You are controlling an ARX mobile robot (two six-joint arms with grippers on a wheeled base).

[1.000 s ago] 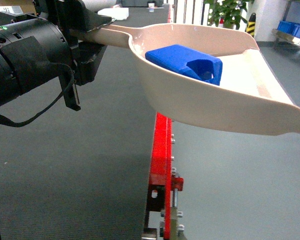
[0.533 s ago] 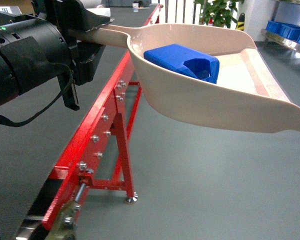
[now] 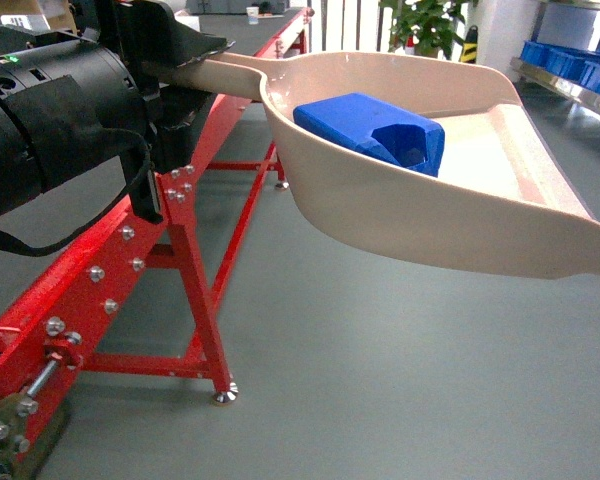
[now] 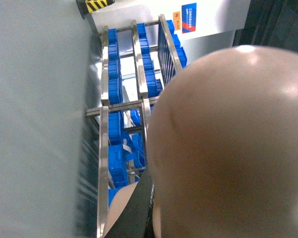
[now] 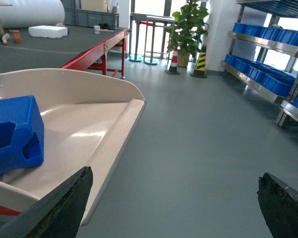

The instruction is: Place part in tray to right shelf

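Note:
The beige tray (image 3: 400, 215) hangs in the air across the head view, with my left gripper (image 3: 180, 65) shut on its long handle at the upper left. The blue part (image 3: 370, 128) lies inside the tray, near its back wall. In the left wrist view the tray's underside (image 4: 228, 148) fills the lower right of the picture, beside one black finger (image 4: 139, 208). The right wrist view shows the part (image 5: 15, 131) in the tray (image 5: 114, 124) at the left. My right gripper (image 5: 174, 198) is open there with only floor between its fingers. The right shelf (image 5: 268, 49), a steel rack with blue crates, stands far off to the right.
A red steel frame on legs (image 3: 130, 250) runs from the lower left towards the back, under the tray's handle. Grey floor lies beneath the tray. A potted plant (image 5: 188, 25) and a striped post (image 5: 201, 62) stand at the back. More steel racks hold blue crates (image 4: 119, 124).
The whole background has slid across the head view: the red frame moved from the centre to the left. The tray, the part and my left gripper kept their places in the picture.

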